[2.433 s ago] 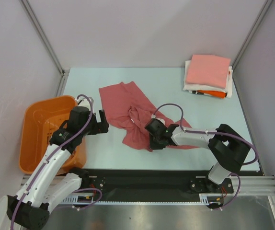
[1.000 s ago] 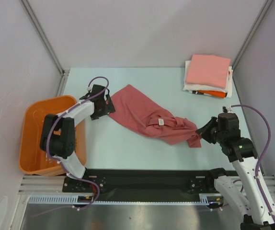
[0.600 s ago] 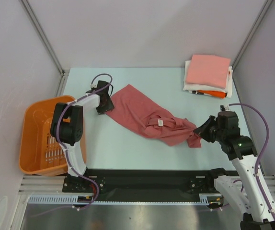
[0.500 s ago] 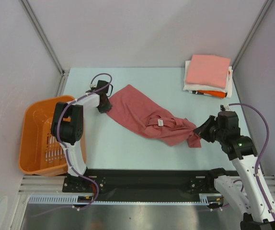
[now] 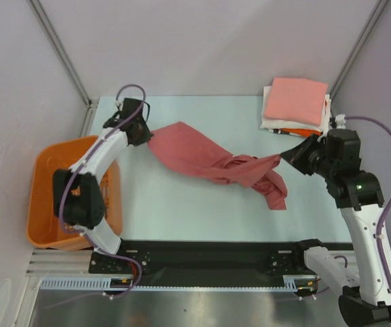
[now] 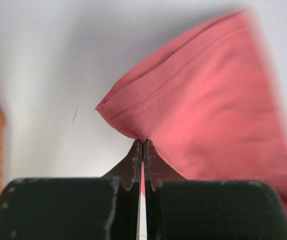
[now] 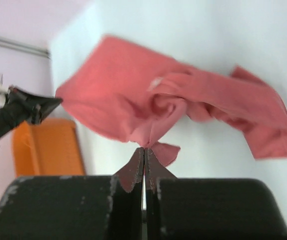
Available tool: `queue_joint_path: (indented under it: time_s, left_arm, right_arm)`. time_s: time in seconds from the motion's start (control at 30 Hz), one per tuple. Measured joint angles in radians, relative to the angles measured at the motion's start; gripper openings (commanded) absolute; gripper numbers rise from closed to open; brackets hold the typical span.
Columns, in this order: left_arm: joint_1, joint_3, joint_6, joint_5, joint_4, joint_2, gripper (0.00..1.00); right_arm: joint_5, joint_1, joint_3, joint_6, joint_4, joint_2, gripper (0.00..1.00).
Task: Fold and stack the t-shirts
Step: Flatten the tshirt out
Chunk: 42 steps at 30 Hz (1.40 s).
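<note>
Dusty-red t-shirt (image 5: 202,155): 1 pc, stretched btwn L hand (image 5: 143,133) & R hand (image 5: 286,155), both clamped on its edges, over counter (image 5: 182,204).

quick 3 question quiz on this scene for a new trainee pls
1. True or false: the left gripper and right gripper are both shut on the dusty-red t-shirt.
2. Which shirt tops the folded stack? A white, B salmon-pink, C orange.
3. Fill in: the orange basket sits on the ___ arm's side.
Key: 1 true; 2 B; 3 left.
</note>
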Motion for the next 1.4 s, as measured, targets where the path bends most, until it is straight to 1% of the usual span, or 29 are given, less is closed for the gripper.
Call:
queue_joint_path:
  time_s: [0.07,0.17,0.33,0.37,0.47,0.57,0.67,0.77,0.9,1.0,1.1,1.2,1.3,1.4]
  left_arm:
    - [0.0,0.07,0.004,0.007,-0.048,-0.104,0.01]
    - [0.0,0.258,0.02,0.028,-0.104,-0.227,0.0]
    - [-0.001,0.569,0.043,0.044,-0.185,-0.351,0.0]
    - [-0.001,0.612,0.045,0.053,-0.198,-0.376,0.0]
    - [-0.001,0.685,0.055,0.086,-0.234,-0.447,0.0]
    - [-0.001,0.713,0.07,0.137,-0.254,-0.499,0.0]
    - [-0.001,0.715,0.085,0.212,-0.265,-0.546,0.0]
    - [-0.007,0.686,0.106,0.267,-0.264,-0.596,0.01]
    - [-0.013,0.595,0.139,0.341,-0.255,-0.711,0.0]
    - [-0.014,0.586,0.145,0.381,-0.243,-0.756,0.0]
    - [-0.014,0.587,0.147,0.418,-0.205,-0.806,0.0]
    - [-0.016,0.591,0.146,0.43,-0.174,-0.833,0.0]
    - [-0.016,0.592,0.135,0.413,-0.151,-0.822,0.0]
    - [-0.017,0.584,0.108,0.359,-0.146,-0.767,0.0]
  right_arm:
    - [-0.007,-0.015,0.109,0.0,0.005,0.043,0.0]
    - [-0.021,-0.056,0.308,-0.003,-0.013,0.115,0.0]
    - [-0.037,-0.154,0.656,-0.016,-0.052,0.224,0.0]
    - [-0.032,-0.17,0.745,-0.019,-0.074,0.247,0.0]
    - [-0.01,-0.18,0.919,-0.035,-0.104,0.274,0.0]
    - [0.032,-0.18,1.038,-0.057,-0.133,0.271,0.0]
    - [0.087,-0.175,1.11,-0.09,-0.154,0.246,0.0]
    - [0.147,-0.14,1.12,-0.145,-0.143,0.175,0.0]
    - [0.206,-0.067,1.063,-0.222,-0.07,0.048,0.0]
    - [0.254,-0.007,1.093,-0.295,-0.032,0.002,0.0]
    - [0.272,0.034,1.175,-0.357,-0.01,0.008,0.0]
    - [0.282,0.048,1.263,-0.422,0.007,0.039,0.0]
    - [0.282,0.048,1.278,-0.47,0.044,0.064,0.0]
    - [0.291,0.049,1.274,-0.511,0.073,0.129,0.0]
